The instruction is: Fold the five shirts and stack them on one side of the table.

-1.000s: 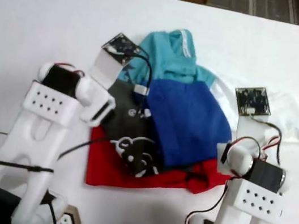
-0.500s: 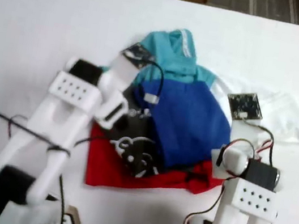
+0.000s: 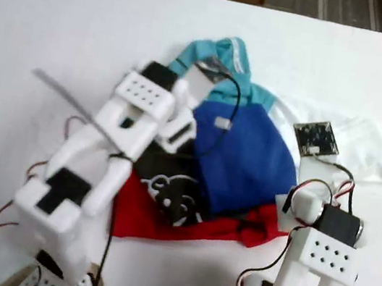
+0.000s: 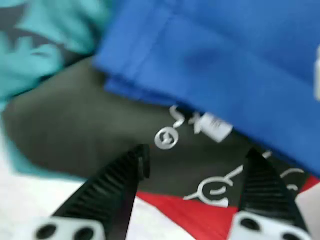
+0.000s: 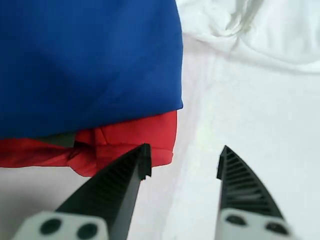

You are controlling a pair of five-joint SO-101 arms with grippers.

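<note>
Your shirts lay in one overlapping heap near the middle of the table [image 3: 48, 31]. Blue shirt [image 3: 244, 155] was on top, covering part of the black shirt [image 3: 169, 183] with the white graphic. Red shirt [image 3: 184, 228] sat under both, its hem sticking out on the side nearest the arms. Teal shirt [image 3: 223, 60] poked out at the far side. White shirt [image 3: 376, 156] lay crumpled to the right, just beside the heap.

Your left gripper [image 4: 195, 162] was spread wide and held nothing. It hung above the black shirt, just beside the blue shirt's folded edge. Your right gripper [image 5: 182, 155] was also parted and empty, low at the red shirt's right corner. One of its fingers [image 5: 125, 175] overlapped that hem and the other was over bare tabletop.
</note>
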